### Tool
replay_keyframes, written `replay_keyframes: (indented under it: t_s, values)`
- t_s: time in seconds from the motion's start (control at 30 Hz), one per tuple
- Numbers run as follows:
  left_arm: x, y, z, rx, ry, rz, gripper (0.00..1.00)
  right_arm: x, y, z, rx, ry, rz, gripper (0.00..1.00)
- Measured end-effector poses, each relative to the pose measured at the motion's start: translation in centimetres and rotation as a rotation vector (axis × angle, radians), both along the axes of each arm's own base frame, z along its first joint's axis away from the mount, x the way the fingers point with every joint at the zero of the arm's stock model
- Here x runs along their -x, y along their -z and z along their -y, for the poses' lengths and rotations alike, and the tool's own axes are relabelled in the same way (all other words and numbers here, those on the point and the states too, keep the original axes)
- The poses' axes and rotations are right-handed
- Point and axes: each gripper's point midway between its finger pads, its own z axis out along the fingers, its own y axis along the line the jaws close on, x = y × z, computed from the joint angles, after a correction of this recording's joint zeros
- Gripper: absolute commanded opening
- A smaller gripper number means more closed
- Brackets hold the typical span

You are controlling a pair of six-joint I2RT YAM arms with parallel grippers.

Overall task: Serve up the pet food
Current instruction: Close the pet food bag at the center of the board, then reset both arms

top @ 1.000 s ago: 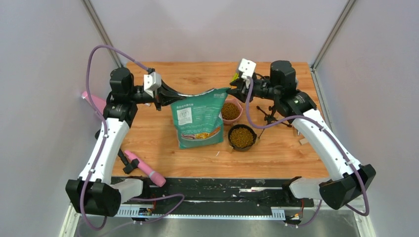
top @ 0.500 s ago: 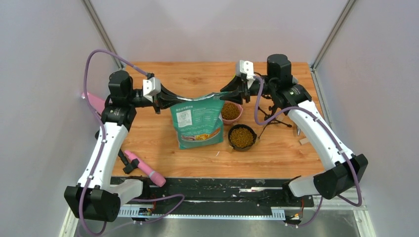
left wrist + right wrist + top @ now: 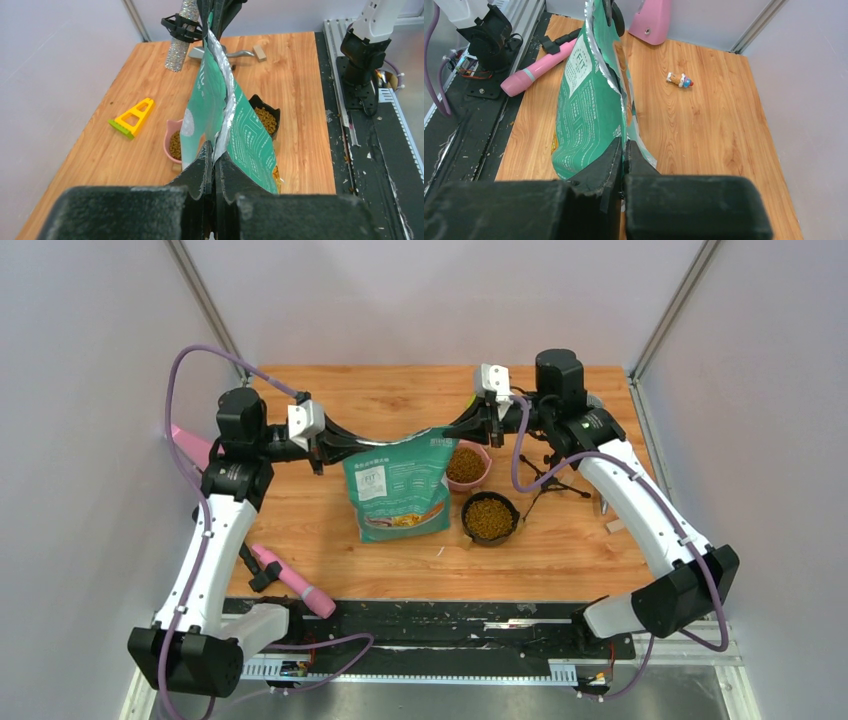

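Observation:
The teal-green and white bag stands upright mid-table, its top edge stretched between both grippers. My left gripper is shut on the bag's top left corner; in the left wrist view the gripper pinches the silver-lined rim of the bag. My right gripper is shut on the top right corner, its own view showing the gripper clamped on the bag. Pet food fills a pink bowl, and more lies in a black bowl just right of the bag.
A pink handled tool lies near the front left edge. A pink object leans at the left wall. A black stand and a small wooden block sit to the right. A yellow triangle and a small toy figure lie behind the bag.
My right gripper moved in to the bag's top right corner and shut on it. The left gripper kept its hold and shifted slightly left, so the top edge is drawn out.

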Motion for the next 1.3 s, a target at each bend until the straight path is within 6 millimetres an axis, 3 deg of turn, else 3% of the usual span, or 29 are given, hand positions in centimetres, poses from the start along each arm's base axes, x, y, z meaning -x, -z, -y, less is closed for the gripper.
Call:
replay_keyframes:
  t_s: [0.17,0.2,0.23,0.27,0.3,0.33,0.37,0.6,0.77,0.93,1.03,1.13,1.23,1.3]
  values:
    - [-0.4,0.0,-0.2,-0.001,-0.042,-0.021,0.00,-0.2,-0.1,0.0,0.001,0.007,0.002,0.02]
    - [-0.5,-0.1,-0.3,0.000,-0.057,-0.030,0.16,-0.3,-0.1,0.0,0.002,0.011,0.001,0.16]
    - [-0.6,-0.1,-0.3,0.001,-0.070,-0.038,0.33,-0.4,-0.1,0.0,0.003,0.019,-0.004,0.37]
    - [-0.7,-0.2,-0.4,0.003,-0.086,-0.044,0.76,-0.4,-0.2,0.0,0.004,0.026,-0.015,0.62]
    - [-0.9,-0.6,-0.5,0.008,-0.107,-0.036,0.88,-0.5,-0.1,0.0,0.007,0.038,-0.020,0.85]
    - [-1.0,-1.2,-0.7,0.016,-0.129,-0.017,0.97,-0.6,-0.1,0.1,0.009,0.051,-0.037,0.97]
    - [-0.8,-1.8,-0.9,0.025,-0.146,0.000,0.98,-0.7,-0.1,0.1,0.010,0.064,-0.050,1.00]
    - [1.7,-7.5,-2.3,0.149,-0.313,0.110,1.00,-1.1,-0.9,0.8,0.009,0.162,-0.096,1.00]
    - [2.7,-10.6,-4.2,0.272,-0.481,0.084,1.00,0.4,-4.1,2.8,-0.041,0.268,-0.054,1.00]
    - [2.8,-14.5,-7.3,0.435,-0.709,-0.006,1.00,1.1,-8.5,6.3,-0.148,0.507,-0.018,1.00]
    - [1.9,-16.2,-9.5,0.523,-0.858,-0.066,1.00,-0.9,-11.3,9.5,-0.240,0.732,-0.041,1.00]
    - [-0.8,-15.5,-12.4,0.568,-1.059,-0.167,1.00,-4.7,-12.8,15.1,-0.339,1.014,-0.104,1.00]
    - [-5.0,-12.1,-15.1,0.544,-1.274,-0.290,1.00,-8.1,-11.9,22.1,-0.415,1.284,-0.182,1.00]
    - [-8.3,-7.8,-16.7,0.471,-1.428,-0.404,1.00,-9.4,-10.2,27.5,-0.459,1.461,-0.248,1.00]
